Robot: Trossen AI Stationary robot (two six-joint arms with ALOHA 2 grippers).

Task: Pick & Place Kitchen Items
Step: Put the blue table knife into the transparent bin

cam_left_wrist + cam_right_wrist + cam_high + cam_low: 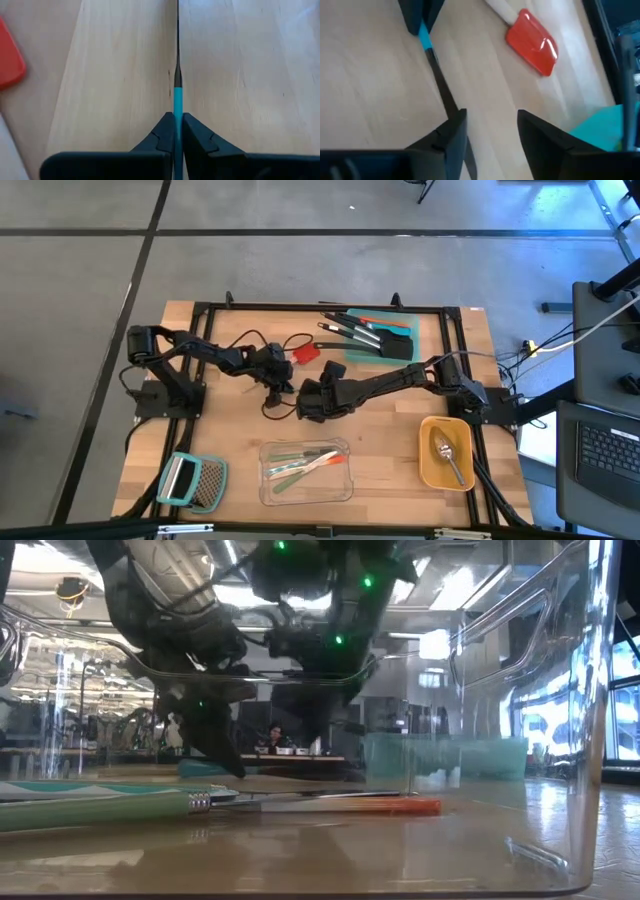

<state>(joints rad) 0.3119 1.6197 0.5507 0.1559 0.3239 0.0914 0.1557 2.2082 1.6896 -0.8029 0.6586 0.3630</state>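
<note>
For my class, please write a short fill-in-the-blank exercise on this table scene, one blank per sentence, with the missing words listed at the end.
1. The left gripper is shut on a slim tool with a ____ handle.
2. The right gripper has its fingers ____.
3. The silver spoon lies in the ____ container.
4. The white-handled spatula has a ____ head.

Missing words: teal; open; yellow; red

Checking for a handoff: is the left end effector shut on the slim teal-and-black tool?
Shut. The left end effector pinches the tool's teal part, its fingers pressed against it.
</note>
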